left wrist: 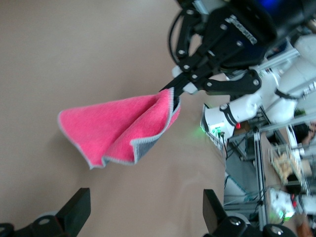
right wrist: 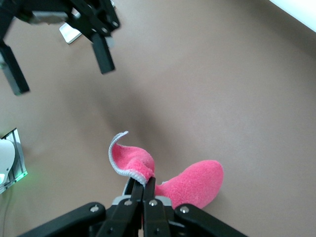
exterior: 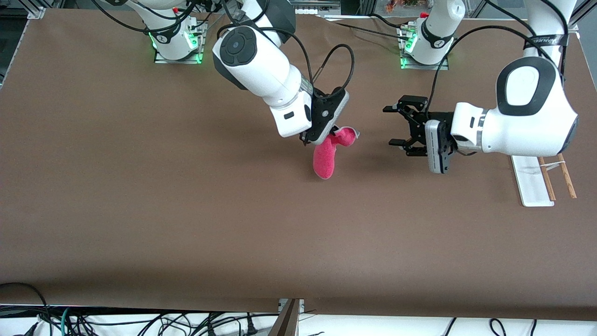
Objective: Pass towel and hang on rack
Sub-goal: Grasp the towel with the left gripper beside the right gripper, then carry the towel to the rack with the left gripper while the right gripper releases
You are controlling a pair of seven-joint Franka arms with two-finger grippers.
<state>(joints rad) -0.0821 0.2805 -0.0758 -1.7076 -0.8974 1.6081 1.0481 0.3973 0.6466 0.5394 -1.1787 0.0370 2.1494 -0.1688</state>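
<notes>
Right claw is clamped on one edge of the towel, held up over the middle of the counter; the pink cloth hangs folded below the fingers, its grey border showing. Left claw, fingers apart, hovers just beside the towel, facing it without touching. The rack stands at the left arm's end of the counter, under that arm.

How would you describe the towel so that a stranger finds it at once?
Start at the brown table and find the right arm's tool over its middle. The towel hangs from it, pinched at one edge. It is the only bright pink, soft thing here, with a thin grey border.
</notes>
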